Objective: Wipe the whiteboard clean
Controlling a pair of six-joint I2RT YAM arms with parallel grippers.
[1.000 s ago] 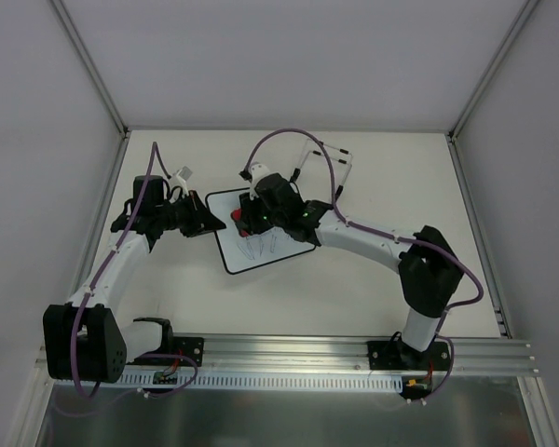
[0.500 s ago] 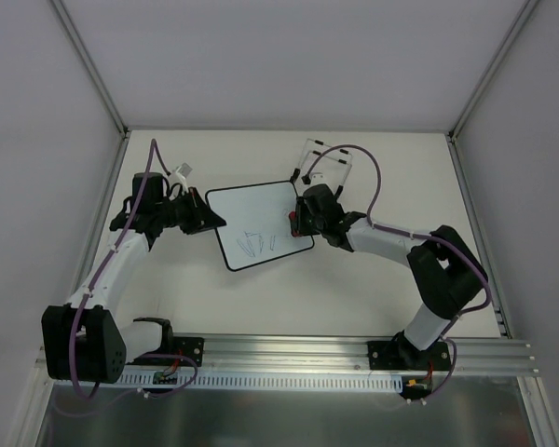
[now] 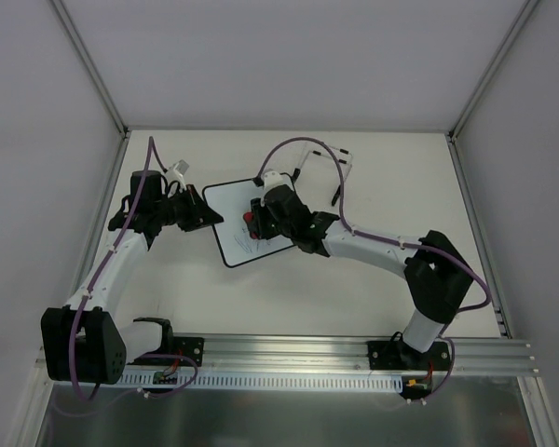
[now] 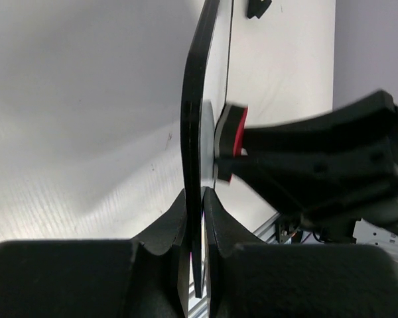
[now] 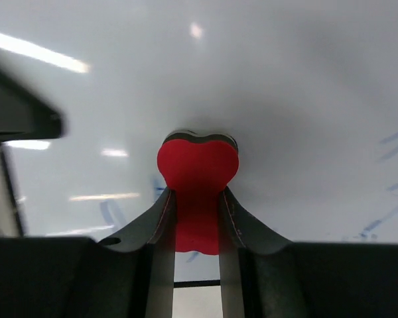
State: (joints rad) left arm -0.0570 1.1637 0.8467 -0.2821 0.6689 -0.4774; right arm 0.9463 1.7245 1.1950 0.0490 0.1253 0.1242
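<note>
The whiteboard [image 3: 229, 240] sat mid-desk [image 3: 391, 177], its long axis running roughly 9 to 3 o'clock. The left gripper [image 3: 211, 220] had its jaws pinching the 9 o'clock edge. The right gripper [image 3: 253, 225] had its jaws clamped on a red eraser [image 5: 198, 173]. The left wrist view alone showed the board edge-on, with the eraser touching its face. The right wrist view showed blue strokes [image 5: 111, 213].

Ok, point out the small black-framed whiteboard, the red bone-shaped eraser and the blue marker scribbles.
Small black-framed whiteboard [image 3: 226, 208]: top view, bare white face.
Red bone-shaped eraser [image 5: 198, 165]: right wrist view, rounded front lobe.
Blue marker scribbles [image 5: 111, 213]: right wrist view, lower-left stroke.
</note>
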